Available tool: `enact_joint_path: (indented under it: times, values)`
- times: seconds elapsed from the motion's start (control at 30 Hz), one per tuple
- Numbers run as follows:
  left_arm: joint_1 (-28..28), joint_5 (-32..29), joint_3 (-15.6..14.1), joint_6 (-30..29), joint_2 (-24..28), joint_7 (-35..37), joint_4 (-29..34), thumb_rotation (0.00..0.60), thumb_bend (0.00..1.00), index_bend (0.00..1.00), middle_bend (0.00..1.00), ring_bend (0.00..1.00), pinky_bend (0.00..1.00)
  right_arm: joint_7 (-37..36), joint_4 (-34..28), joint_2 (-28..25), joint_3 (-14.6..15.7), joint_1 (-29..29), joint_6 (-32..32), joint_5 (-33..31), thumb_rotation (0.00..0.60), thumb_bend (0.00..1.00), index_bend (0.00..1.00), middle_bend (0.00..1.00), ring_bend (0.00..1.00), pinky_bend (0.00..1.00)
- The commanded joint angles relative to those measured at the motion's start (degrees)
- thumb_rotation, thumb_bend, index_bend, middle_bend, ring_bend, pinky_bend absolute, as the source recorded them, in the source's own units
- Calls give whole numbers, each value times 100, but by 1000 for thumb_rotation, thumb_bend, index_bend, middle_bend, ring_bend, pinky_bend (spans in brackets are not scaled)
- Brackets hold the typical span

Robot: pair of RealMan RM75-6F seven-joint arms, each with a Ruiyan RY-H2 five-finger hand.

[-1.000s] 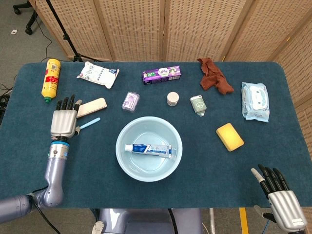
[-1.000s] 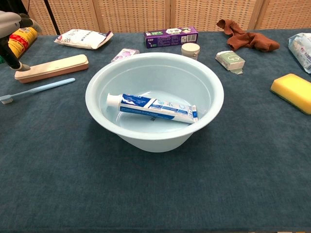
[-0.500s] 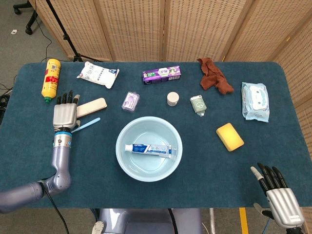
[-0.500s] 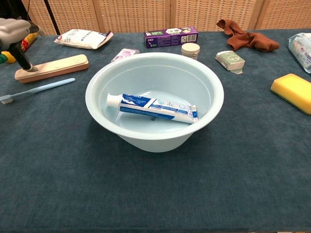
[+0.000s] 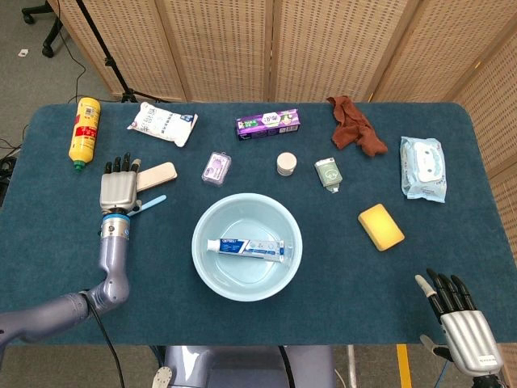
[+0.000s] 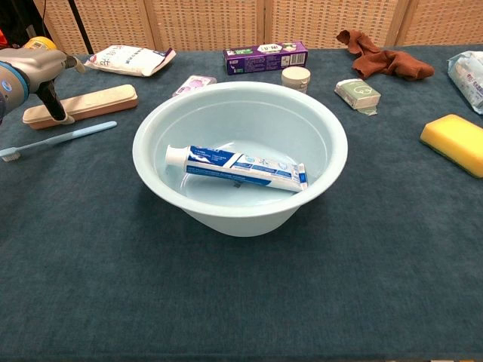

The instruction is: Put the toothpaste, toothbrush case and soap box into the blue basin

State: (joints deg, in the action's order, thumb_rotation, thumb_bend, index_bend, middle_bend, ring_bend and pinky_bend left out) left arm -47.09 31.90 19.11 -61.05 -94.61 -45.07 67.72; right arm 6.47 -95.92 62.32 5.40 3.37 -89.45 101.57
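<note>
The toothpaste (image 5: 246, 247) (image 6: 238, 166) lies inside the blue basin (image 5: 199, 242) (image 6: 332, 154) at the table's middle. The beige toothbrush case (image 5: 159, 172) (image 6: 94, 100) lies left of the basin. My left hand (image 5: 119, 187) (image 6: 34, 66) hovers over the case's left end with fingers spread, and in the chest view one fingertip (image 6: 59, 115) reaches down to the case. It holds nothing. A clear soap box (image 5: 216, 168) (image 6: 193, 82) sits just behind the basin. Off the table's front right corner, my right hand (image 5: 460, 319) is open and empty.
A blue toothbrush (image 5: 150, 204) (image 6: 60, 137) lies in front of the case. Behind are a yellow bottle (image 5: 84, 129), a white pack (image 5: 161, 124), a purple box (image 5: 267, 123), a small jar (image 5: 286, 164), a green packet (image 5: 327, 173) and a brown cloth (image 5: 355, 128). To the right are a yellow sponge (image 5: 380, 226) and wipes (image 5: 422, 167).
My left hand has moved right and away from me, from beside the case's left end to over it. The right hand and all objects stayed put.
</note>
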Motion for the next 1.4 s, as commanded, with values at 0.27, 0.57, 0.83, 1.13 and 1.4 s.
enact_joint_path:
  times: [0.27,0.57,0.83,1.13,1.4]
  values:
    - [-80,-87,-25,176,-203,46,-519,600,259,18,0,0,98,51,-3,17,-3,-7,25,-50,600,131,0,0,0,0]
    - [-112,-118,-39,372,-384,124,-987,600,267,62,0,0,98,105,2,46,-10,-19,64,-102,600,131,0,0,0,0]
    - [-141,-169,-26,609,-619,205,-1465,600,278,179,0,0,98,138,6,62,-18,-24,61,-121,600,131,0,0,0,0]
    - [-214,-118,14,778,-851,269,-1897,600,307,280,8,5,163,168,13,85,-31,-36,85,-168,600,131,0,0,0,0]
    - [-228,210,-16,742,-1054,487,-2193,600,367,518,207,168,308,176,14,92,-31,-40,88,-186,600,131,0,0,0,0]
